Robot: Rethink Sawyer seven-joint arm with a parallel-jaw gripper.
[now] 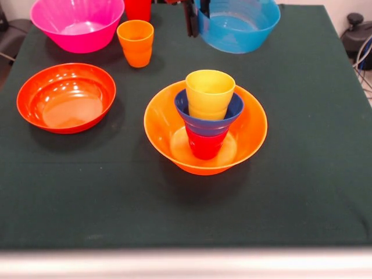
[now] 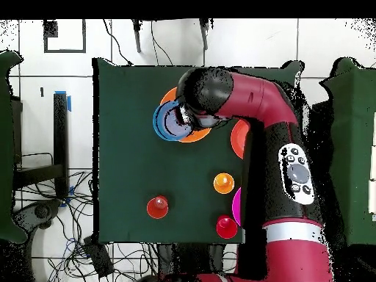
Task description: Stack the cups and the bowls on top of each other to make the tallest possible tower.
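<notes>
Five bowls (image 1: 77, 24) and five cups (image 1: 135, 42) show. In the yellow-orange bowl (image 1: 251, 125) stand three stacked pieces. The gripper (image 1: 189, 20) shows, holding the light blue bowl.

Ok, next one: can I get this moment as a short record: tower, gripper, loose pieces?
tower: yellow-orange bowl as base, then red cup, dark blue bowl, yellow cup on top
gripper: gripper at the rim of the light blue bowl, holding it off the table
loose bowls: pink bowl, orange-red bowl, both upright and empty
loose cups: orange cup; two spare red cups
surface: green table
</notes>
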